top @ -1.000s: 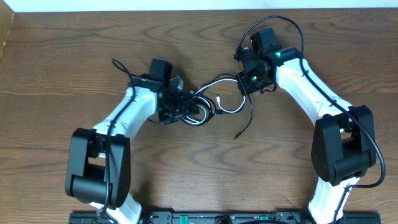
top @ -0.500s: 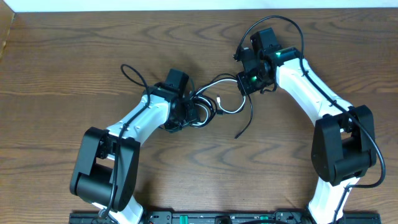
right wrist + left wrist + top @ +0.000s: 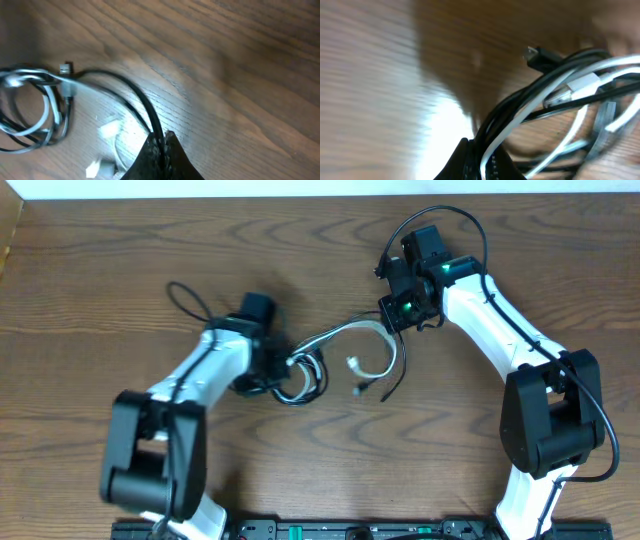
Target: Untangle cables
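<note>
Between the closed jaws of my left gripper (image 3: 482,156), tangled: thin black rubbery cord (image 3: 555,70) and thin white rubbery cord (image 3: 615,62), likely light, limp, slippery; my right gripper (image 3: 161,146) pinches the black strand, best gripped near plugs.

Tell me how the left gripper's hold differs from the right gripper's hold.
The left gripper pinches black cable and white cable strands together; the right gripper pinches the black cable alone. The left grips where the cables loop together, the right on a single strand. Both are shut.
</note>
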Controlling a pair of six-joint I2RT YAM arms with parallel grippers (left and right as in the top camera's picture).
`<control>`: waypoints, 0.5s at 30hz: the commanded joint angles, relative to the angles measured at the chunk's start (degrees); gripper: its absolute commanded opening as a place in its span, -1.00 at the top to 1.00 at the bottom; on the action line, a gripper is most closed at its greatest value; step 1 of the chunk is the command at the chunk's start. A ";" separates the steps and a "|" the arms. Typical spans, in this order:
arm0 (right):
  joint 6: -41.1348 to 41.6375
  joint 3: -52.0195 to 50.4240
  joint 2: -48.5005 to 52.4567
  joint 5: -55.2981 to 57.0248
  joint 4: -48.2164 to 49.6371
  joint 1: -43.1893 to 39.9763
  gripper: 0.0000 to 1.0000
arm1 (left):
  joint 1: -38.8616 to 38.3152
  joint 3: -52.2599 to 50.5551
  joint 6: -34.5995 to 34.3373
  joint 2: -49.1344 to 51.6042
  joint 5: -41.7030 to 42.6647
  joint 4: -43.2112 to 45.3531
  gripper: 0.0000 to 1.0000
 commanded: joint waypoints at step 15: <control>3.85 0.57 0.37 2.03 2.86 0.04 0.98 | 11.63 2.80 5.79 -36.15 -12.79 4.33 0.85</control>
